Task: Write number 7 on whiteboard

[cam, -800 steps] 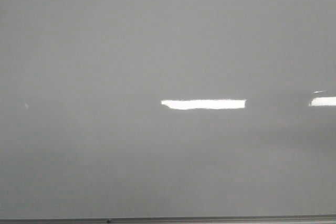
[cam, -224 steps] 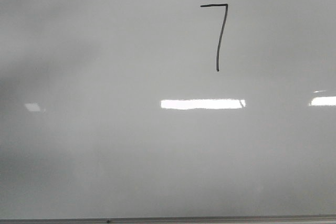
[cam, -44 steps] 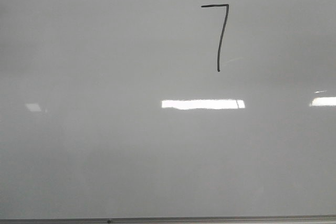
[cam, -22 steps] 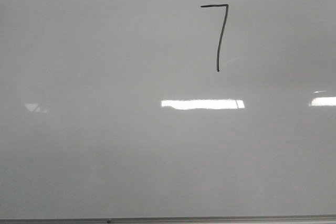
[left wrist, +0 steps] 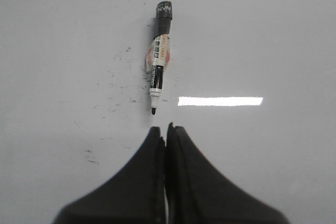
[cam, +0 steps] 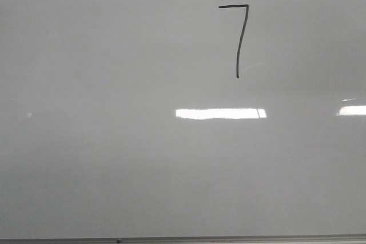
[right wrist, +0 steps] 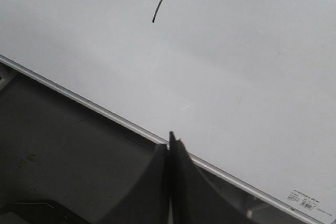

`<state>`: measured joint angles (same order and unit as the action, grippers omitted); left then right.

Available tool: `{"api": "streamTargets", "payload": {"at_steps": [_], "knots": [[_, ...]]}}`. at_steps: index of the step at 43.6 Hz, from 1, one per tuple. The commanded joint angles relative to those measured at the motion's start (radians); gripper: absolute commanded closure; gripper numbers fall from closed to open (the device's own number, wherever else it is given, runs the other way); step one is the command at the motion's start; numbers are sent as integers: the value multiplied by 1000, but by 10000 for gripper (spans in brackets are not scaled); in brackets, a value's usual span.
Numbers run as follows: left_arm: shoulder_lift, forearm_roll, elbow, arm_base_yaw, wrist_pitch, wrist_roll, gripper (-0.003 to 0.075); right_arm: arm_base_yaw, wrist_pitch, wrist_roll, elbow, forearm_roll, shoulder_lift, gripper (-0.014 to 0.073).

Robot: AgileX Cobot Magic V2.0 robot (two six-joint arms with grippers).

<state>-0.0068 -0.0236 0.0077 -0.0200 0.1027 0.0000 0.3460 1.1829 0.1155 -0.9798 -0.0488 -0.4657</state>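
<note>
The number 7 (cam: 240,38) is drawn in thin black marker on the upper right of the whiteboard (cam: 114,158) in the front view. The end of its downstroke shows in the right wrist view (right wrist: 160,6). A marker pen (left wrist: 159,59) with a black cap end and a white labelled body lies flat on the whiteboard (left wrist: 273,35), its tip just ahead of my left gripper (left wrist: 164,128), which is shut and empty. My right gripper (right wrist: 170,142) is shut and empty over the board's metal edge (right wrist: 94,106). No gripper shows in the front view.
Bright glare patches (cam: 220,113) lie on the board. Small black ink specks (left wrist: 113,72) dot the board beside the pen. Beyond the board's edge is a dark surface (right wrist: 63,150). A small label (right wrist: 303,199) sits at the board's corner.
The board was blank 18 seconds ago and bears the 7 since 5 seconds ago. A faint reflection at the left of the board has shrunk over the last second.
</note>
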Motion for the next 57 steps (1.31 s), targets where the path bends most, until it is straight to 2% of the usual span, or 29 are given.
{"api": "streamTargets", "payload": {"at_steps": [1,57], "knots": [[-14,4,12,1,-144,0,741,-5,-64,0,-19,8,-9,713],[-12,11,13,1,-160,0,741,-5,-75,0,-9,12,1,713]]}}
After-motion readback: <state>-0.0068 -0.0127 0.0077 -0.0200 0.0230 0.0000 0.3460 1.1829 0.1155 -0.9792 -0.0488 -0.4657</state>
